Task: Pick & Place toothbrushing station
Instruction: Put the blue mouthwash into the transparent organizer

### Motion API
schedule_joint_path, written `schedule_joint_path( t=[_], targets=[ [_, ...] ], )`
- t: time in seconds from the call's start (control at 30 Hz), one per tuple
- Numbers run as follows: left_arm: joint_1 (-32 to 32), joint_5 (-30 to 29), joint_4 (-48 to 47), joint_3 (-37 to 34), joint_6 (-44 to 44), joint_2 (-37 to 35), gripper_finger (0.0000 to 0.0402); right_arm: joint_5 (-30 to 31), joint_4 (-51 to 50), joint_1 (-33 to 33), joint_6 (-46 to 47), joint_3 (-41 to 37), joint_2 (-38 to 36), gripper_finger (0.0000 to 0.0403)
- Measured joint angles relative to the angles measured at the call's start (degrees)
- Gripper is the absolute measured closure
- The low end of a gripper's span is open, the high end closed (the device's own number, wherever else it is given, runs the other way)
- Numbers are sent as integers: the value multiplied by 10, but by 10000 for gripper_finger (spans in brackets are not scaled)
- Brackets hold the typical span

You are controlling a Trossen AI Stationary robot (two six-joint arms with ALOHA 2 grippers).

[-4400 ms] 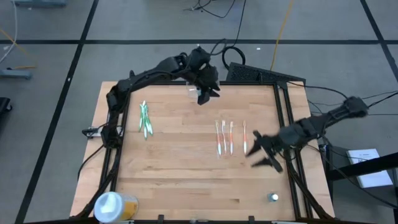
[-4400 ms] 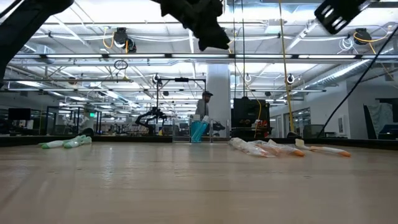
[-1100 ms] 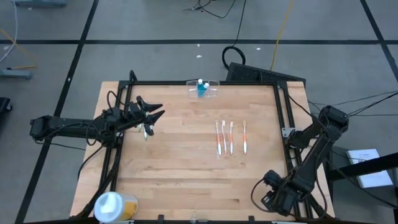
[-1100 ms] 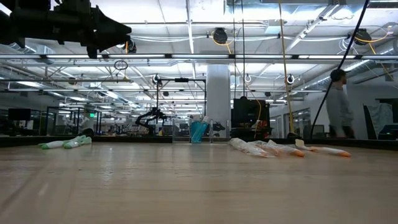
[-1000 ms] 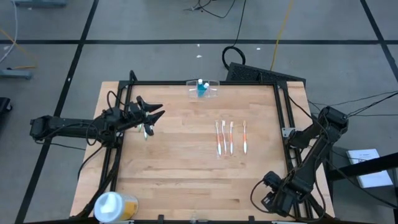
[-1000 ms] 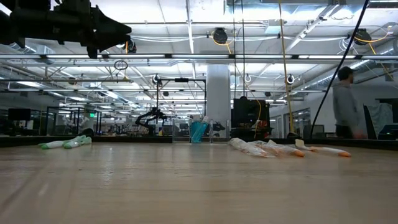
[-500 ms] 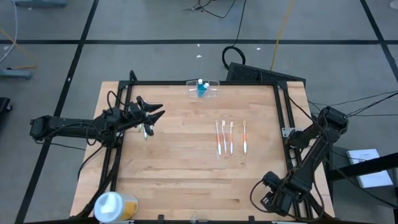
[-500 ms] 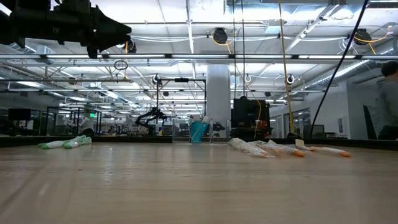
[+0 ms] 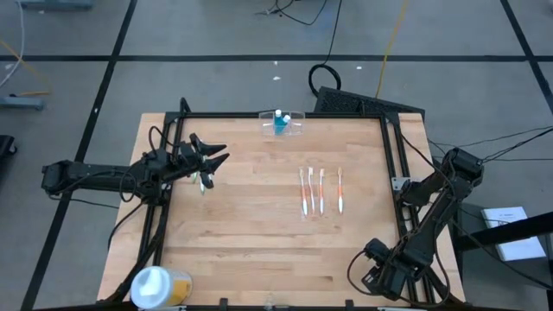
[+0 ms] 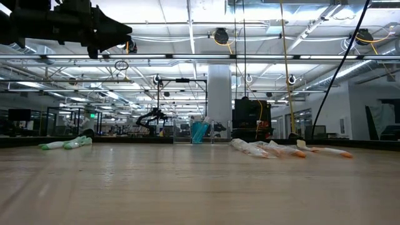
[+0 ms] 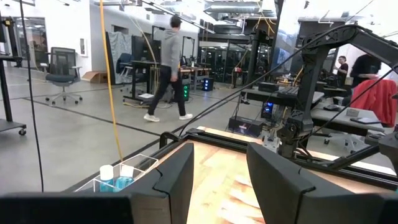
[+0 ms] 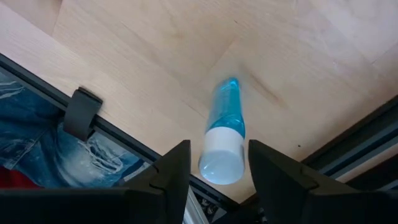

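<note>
The small clear plastic toothbrushing station [image 9: 282, 126] sits at the table's far edge, gripped by neither arm, but placing isn't done yet: the left gripper [image 9: 216, 156] hangs open and empty, the right gripper [image 12: 214, 165] parted over a blue white-capped tube [image 12: 225, 134].

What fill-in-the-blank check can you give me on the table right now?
1. The left gripper hangs open above the ____ toothbrushes.
2. The orange toothbrushes lying side by side number ____.
3. The right gripper, open, looks down on a blue tube with a ____ cap.
4. The toothbrushing station stands at the table's edge with no gripper near; what it holds is coloured ____.

Missing words: green; four; white; blue.
</note>
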Motion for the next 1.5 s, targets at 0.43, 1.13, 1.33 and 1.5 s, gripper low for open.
schedule_joint_path(
  t=[0.43, 1.13, 1.33, 1.5],
  targets=[
    [0, 0, 0, 0, 0, 0, 245, 12, 1, 0, -51, 0, 0, 310],
    [0, 0, 0, 0, 1, 0, 245, 354, 115, -305, -795, 0, -129, 314],
    [0, 0, 0, 0, 0, 0, 245, 185, 271, -521, -1085, 4, -136, 314],
    [0, 0, 0, 0, 0, 0, 245, 95, 272, -682, -1208, 69, -103, 314]
  ],
)
